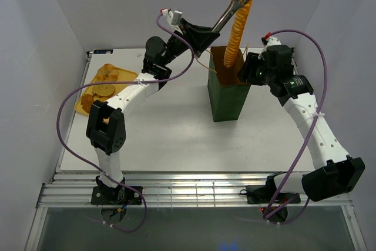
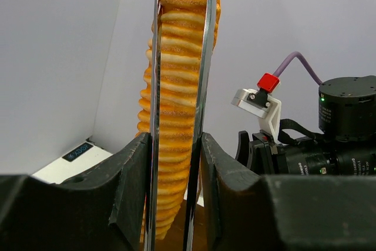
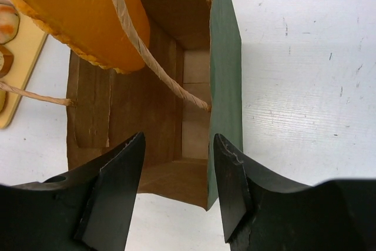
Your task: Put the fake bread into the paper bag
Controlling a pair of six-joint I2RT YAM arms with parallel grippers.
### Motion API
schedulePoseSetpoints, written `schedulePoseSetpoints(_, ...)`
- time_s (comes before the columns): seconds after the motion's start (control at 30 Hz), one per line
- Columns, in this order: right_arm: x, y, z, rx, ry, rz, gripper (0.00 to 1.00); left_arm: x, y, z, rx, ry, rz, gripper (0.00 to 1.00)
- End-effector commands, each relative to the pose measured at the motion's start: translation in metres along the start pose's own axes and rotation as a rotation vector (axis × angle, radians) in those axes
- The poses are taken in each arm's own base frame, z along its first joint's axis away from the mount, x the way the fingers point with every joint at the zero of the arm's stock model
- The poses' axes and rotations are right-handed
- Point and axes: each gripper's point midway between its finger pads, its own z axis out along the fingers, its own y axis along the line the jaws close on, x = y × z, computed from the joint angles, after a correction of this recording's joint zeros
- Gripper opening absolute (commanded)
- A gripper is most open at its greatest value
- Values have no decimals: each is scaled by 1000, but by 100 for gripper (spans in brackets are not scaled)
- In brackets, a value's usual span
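As you look out from the arm bases — table (image 1: 176,139): white, carries the bag and the tray.
Paper bag (image 1: 226,101): dark green, brown inside, upright at mid-table, mouth open upward; a tan string handle (image 3: 158,69) loops across the mouth.
Tray (image 1: 126,77): flat yellow, on your left, well apart from the bag; small round bread pieces (image 1: 104,76) lie on it, count unclear.
Right gripper (image 3: 179,140): your right claw sits at the bag's rim, part-open; the green side wall runs between the fingers, close to one of them — no pinch that you can see.
Left gripper (image 1: 202,36): your left claw is clamped narrow on the metal tongs (image 1: 235,4), both fingers pressed on the tong arms.
Long ridged loaf (image 1: 237,36): orange, caught between the tong arms, near upright with a slight tilt; lower end is down inside the bag mouth, upper end high above the rim.
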Motion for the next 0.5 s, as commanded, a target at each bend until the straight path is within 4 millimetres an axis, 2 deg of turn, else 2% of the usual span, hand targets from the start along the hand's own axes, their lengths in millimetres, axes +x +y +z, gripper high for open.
schedulePoseSetpoints(0.0, -12, 2, 2, -18, -51, -12, 56, -30, -27, 3, 107, -112, 96, 28)
schedulePoseSetpoints(0.13, -9, 6, 5, -46, -37, -16, 56, -21, -22, 4, 134, -124, 131, 28)
schedulePoseSetpoints(0.17, -8, 6, 7, -45, -35, -16, 54, -13, -17, 5, 137, -115, 132, 28)
schedulePoseSetpoints(0.23, -8, 7, 8, -48, -33, -16, 54, -13, -16, 6, 153, -125, 152, 29)
schedulePoseSetpoints(0.27, -8, 7, 8, -50, -34, -16, 53, -4, -9, 7, 149, -116, 150, 29)
schedulePoseSetpoints(0.33, -8, 8, 7, -57, -40, -17, 51, -3, -4, 7, 152, -124, 159, 29)
schedulePoseSetpoints(0.37, -8, 8, 7, -58, -41, -17, 51, 4, 3, 7, 146, -117, 153, 29)
schedulePoseSetpoints(0.47, -9, 9, 5, -62, -46, -17, 51, 5, 11, 3, 161, -139, 161, 29)
